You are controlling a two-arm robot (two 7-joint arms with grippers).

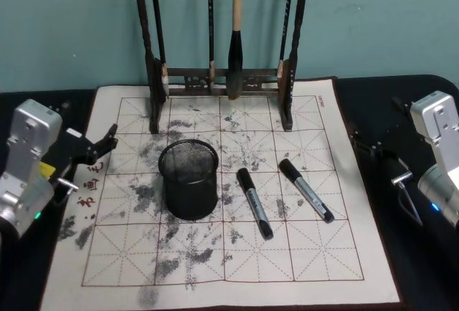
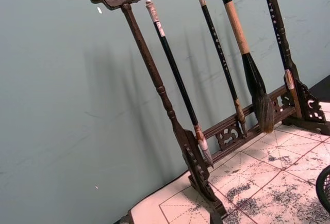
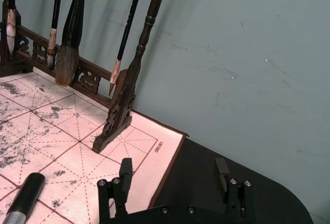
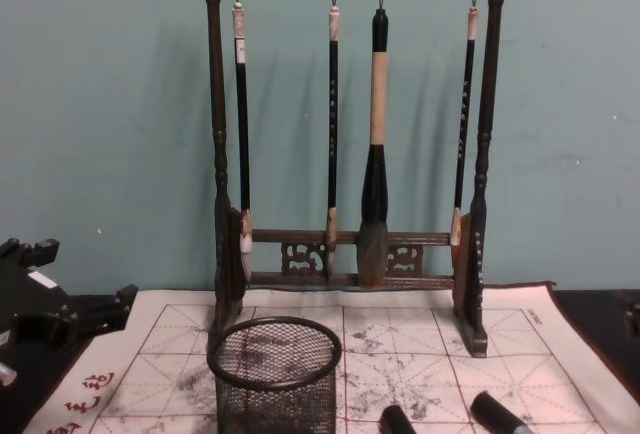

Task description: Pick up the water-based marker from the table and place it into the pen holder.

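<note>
On the dark desk (image 1: 391, 99), a white felt mat (image 1: 323, 254) ruled with red grid lines and blotched with grey ink. At the mat's far edge, against the teal wall, a tall brown brush rack (image 1: 287, 99) hung with four brushes (image 4: 375, 164), well behind everything else.

Near the middle of the mat, the black mesh pen holder (image 1: 188, 200), upright, mouth open upward. Just to its right, flat on the mat, the first marker (image 1: 254, 202), black cap toward the rack. A little further right, the second marker (image 1: 306, 190), lying at a slant and apart from the first. Cannot tell which of the two is water-based. Between markers and holder, bare stained mat.

Left gripper (image 1: 104, 151) low at the mat's left edge, beside the red characters (image 1: 87, 201), fingers apart and clamped on nothing. Right gripper (image 3: 172, 175) off the mat's right edge, over the dark desk, fingers (image 3: 124, 175) spread wide with an open gap between, touching neither marker and well apart from the second one.
</note>
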